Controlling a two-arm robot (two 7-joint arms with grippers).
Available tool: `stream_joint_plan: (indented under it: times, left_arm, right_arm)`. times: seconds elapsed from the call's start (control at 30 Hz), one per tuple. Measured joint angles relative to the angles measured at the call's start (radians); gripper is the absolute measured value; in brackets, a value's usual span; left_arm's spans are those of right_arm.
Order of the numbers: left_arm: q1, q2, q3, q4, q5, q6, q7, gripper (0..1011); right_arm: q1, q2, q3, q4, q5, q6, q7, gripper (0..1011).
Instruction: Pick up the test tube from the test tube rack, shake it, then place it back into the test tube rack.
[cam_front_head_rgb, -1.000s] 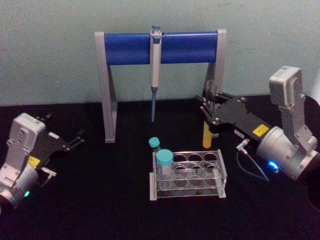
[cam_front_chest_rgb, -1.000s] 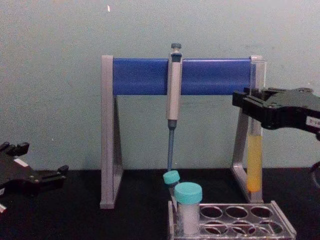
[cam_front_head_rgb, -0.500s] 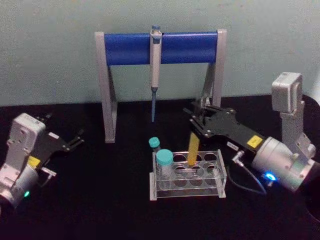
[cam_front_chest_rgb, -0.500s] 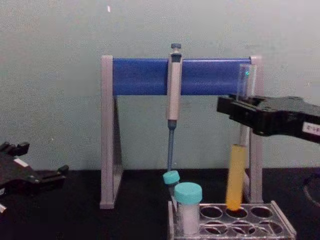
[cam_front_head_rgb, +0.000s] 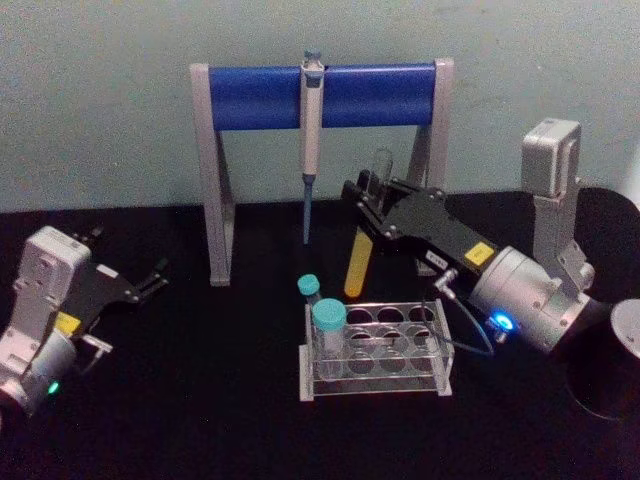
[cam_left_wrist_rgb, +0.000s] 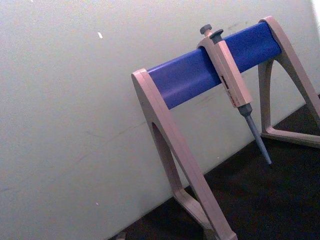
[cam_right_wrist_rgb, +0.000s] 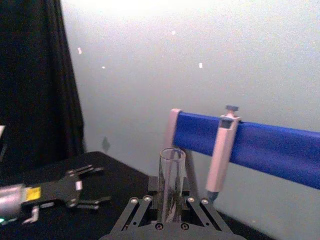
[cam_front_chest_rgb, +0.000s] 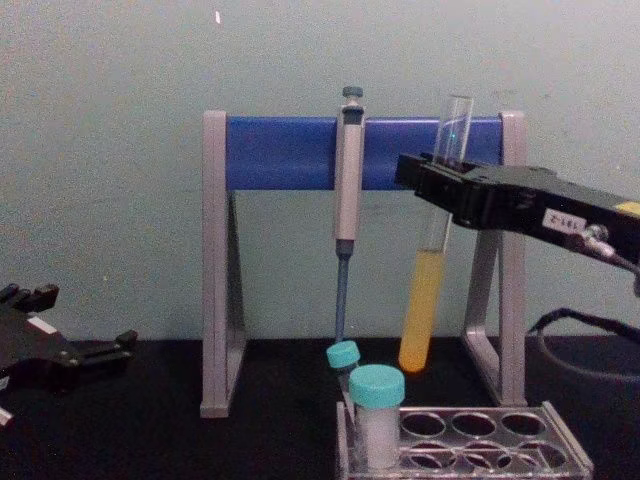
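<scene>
My right gripper is shut on the test tube, held in the air and tilted, its yellow-filled bottom leaning left. In the chest view the test tube hangs above and behind the left part of the test tube rack, clear of its holes, with the right gripper clamped on the clear upper part. The right wrist view shows the tube's open top rising between the fingers. The clear rack sits on the black table. My left gripper rests open at the far left.
Two teal-capped tubes stand in the rack's left end. The grey-and-blue pipette stand rises behind the rack, with a grey pipette hanging from its bar. A dark round object sits at the right edge.
The right gripper has carried the tube left and upward, away from the rack's back holes, tilting it more. The left arm has not moved.
</scene>
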Motion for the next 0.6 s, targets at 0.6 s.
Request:
stream_joint_plan:
  times: [0.6]
  left_arm:
    - [0.000, 0.000, 0.000, 0.000, 0.000, 0.000, 0.000, 1001]
  right_arm:
    - [0.020, -0.021, 0.028, 0.052, -0.042, -0.012, -0.065, 235]
